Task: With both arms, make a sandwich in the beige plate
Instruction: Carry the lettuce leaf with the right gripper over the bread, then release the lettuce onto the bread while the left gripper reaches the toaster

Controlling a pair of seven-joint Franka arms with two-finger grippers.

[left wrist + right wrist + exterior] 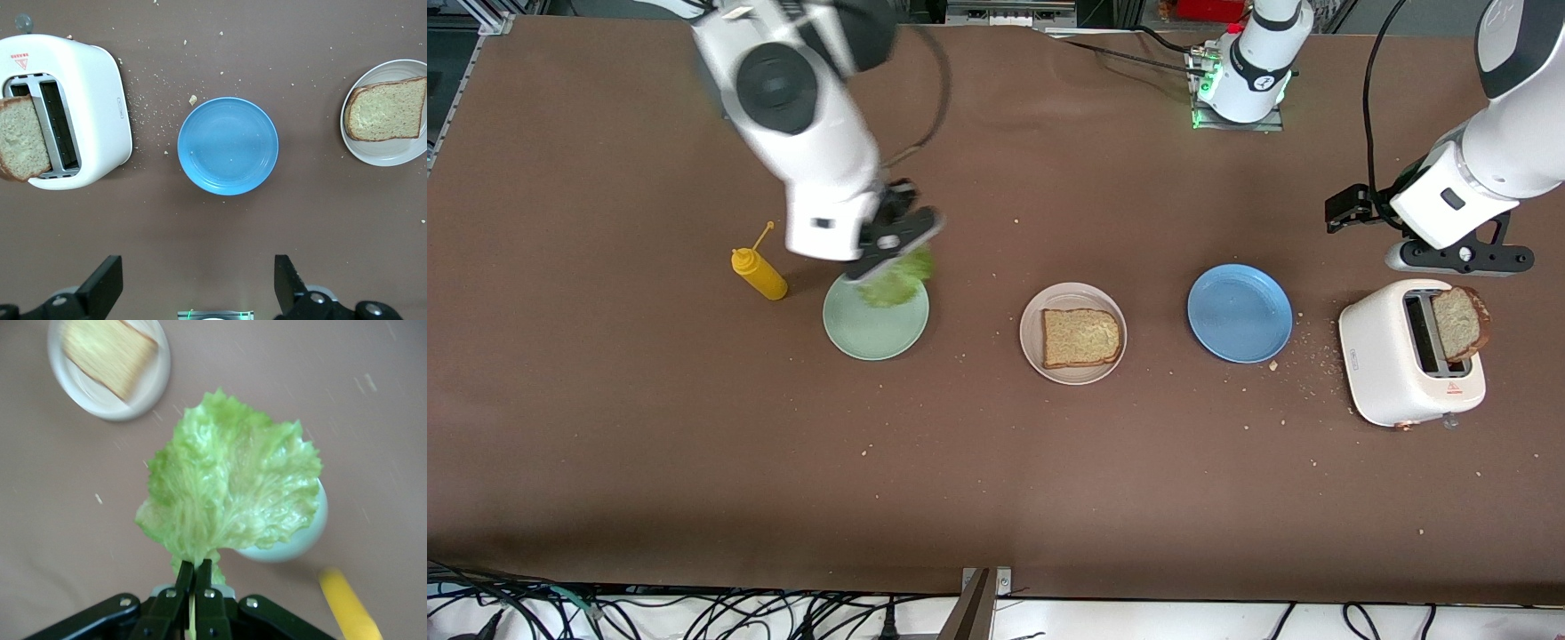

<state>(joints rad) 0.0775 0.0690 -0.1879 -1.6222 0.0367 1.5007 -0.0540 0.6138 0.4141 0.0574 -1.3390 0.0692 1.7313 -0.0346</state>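
My right gripper [193,577] is clamped on the stem end of the lettuce leaf [230,497], holding it over the mint-green plate [876,324], toward the right arm's end of the desk. Pinching at the stem lets the ruffled blade hang free, which should allow it to drape flat when laid down.

The beige plate [1073,333] sits mid-desk with one toast slice [1080,338] already on it, so the base layer is done; I judge the lettuce is next to go there.

My left gripper [193,287] hangs with fingers spread and empty, over bare desk near the blue plate [228,145] and the toaster [1412,354] at the left arm's end. This arm waits. A second slice [1458,322] stands in a toaster slot, likely kept there for the top layer.

View notes: the right wrist view shows the closed fingertips on the stem; the front view hides this under the wrist. The left wrist view shows the spread fingers, unclear from the front. Only the front view shows the yellow squeeze bottle [759,274] in full, beside the mint-green plate.
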